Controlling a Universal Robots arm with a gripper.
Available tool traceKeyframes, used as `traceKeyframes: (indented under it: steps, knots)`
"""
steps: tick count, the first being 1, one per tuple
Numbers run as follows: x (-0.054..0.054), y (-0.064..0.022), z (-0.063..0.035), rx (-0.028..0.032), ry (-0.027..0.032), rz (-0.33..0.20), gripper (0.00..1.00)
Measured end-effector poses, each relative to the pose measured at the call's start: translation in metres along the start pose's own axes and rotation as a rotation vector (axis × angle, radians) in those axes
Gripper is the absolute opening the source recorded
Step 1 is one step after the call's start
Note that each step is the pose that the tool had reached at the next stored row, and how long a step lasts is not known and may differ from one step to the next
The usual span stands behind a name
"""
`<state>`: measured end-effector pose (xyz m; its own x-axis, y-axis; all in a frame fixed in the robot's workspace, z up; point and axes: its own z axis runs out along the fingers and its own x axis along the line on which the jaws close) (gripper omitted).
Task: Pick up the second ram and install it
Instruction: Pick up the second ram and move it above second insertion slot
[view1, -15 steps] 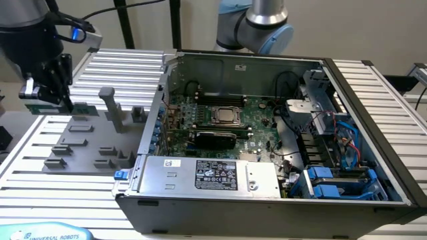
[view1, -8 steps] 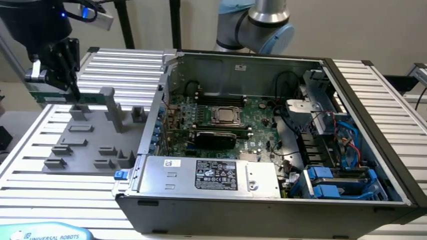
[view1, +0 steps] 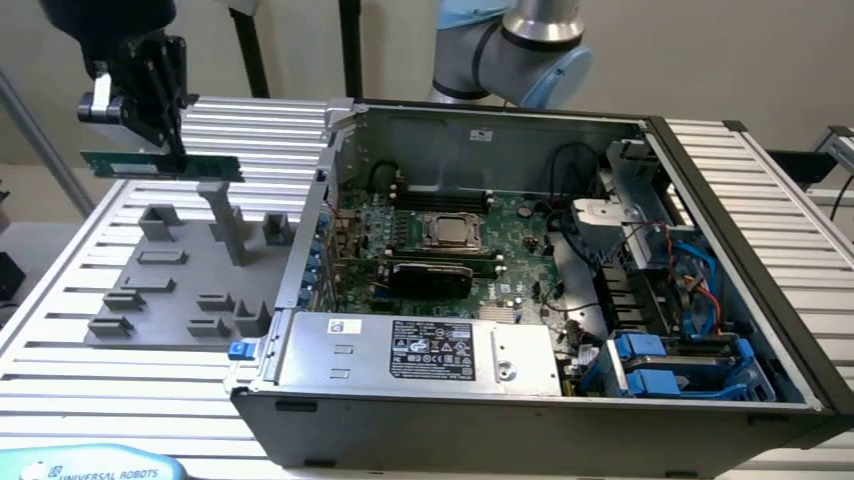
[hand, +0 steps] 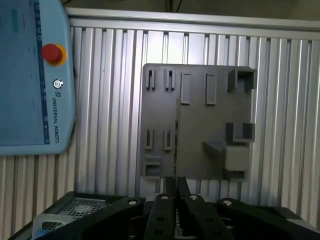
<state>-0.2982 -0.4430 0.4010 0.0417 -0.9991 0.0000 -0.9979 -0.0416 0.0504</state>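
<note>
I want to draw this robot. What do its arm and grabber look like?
The arm is a round silver-grey tube with light blue caps at its joint. The gripper is black, with two thin black fingers and a round silver part on its side.

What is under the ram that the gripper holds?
Under the second ram, held in the gripper, lies the gray holder tray on the slatted table. In the wrist view the ram's edge covers a thin strip of the tray.
</note>
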Motion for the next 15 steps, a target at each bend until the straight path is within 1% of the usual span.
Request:
traceKeyframes:
  steps: [4,7,11,15]
  knots:
    - [0.001,-0.0175,-0.0168,-0.0011,-0.005,0.0,0.14]
    - [0.001,-0.0308,-0.0271,-0.0017,-0.0092,0.0,0.14]
    - [0.002,-0.0485,-0.0344,-0.0019,-0.0139,-0.001,0.14]
    - [0.003,-0.0667,-0.0373,-0.0018,-0.0171,-0.001,0.14]
